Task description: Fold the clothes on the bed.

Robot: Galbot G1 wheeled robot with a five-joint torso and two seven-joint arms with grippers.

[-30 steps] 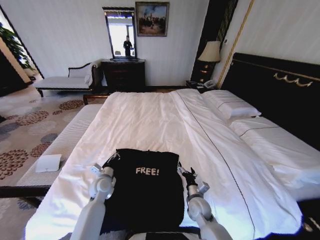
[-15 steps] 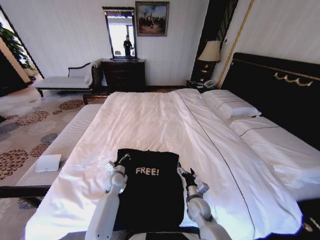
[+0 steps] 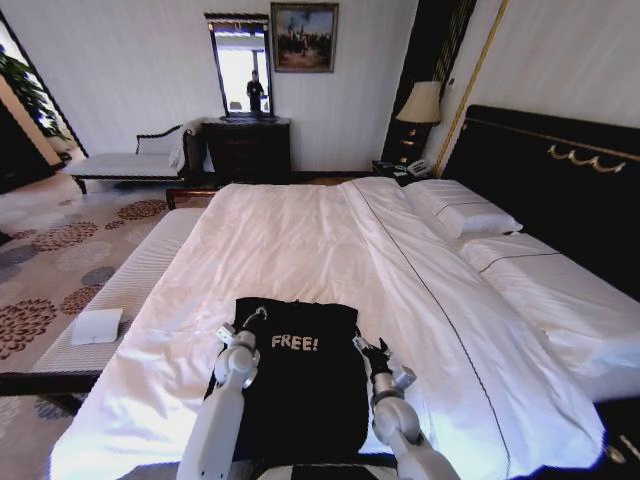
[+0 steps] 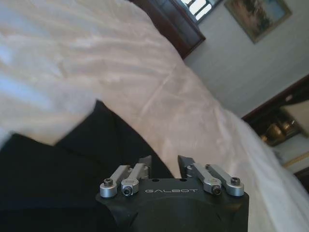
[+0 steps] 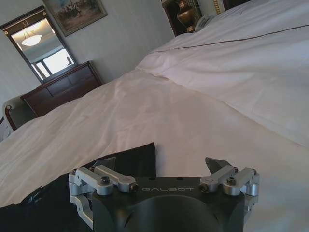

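The clothes are one black T-shirt (image 3: 300, 390) with white "FREE!" lettering, lying flat near the front edge of the bed (image 3: 300, 240). My left gripper (image 3: 243, 326) hovers over the shirt's upper left part, just left of the lettering. In the left wrist view this gripper (image 4: 164, 162) has its fingers a small gap apart above the black cloth (image 4: 58, 174), with nothing seen between them. My right gripper (image 3: 372, 350) sits at the shirt's right edge. The right wrist view shows it (image 5: 159, 166) wide open and empty, the shirt's hem (image 5: 130, 159) by one finger.
White pillows (image 3: 465, 210) lie against the black headboard (image 3: 540, 170) on the right. A striped bench (image 3: 130, 290) with a white folded item (image 3: 97, 325) runs along the bed's left side. A dark dresser (image 3: 247, 148) and a pale chaise (image 3: 130, 162) stand at the far wall.
My left gripper has moved rightward from the shirt's left edge to a spot over the shirt, and the shirt's left edge now lies further in. The right arm has stayed put.
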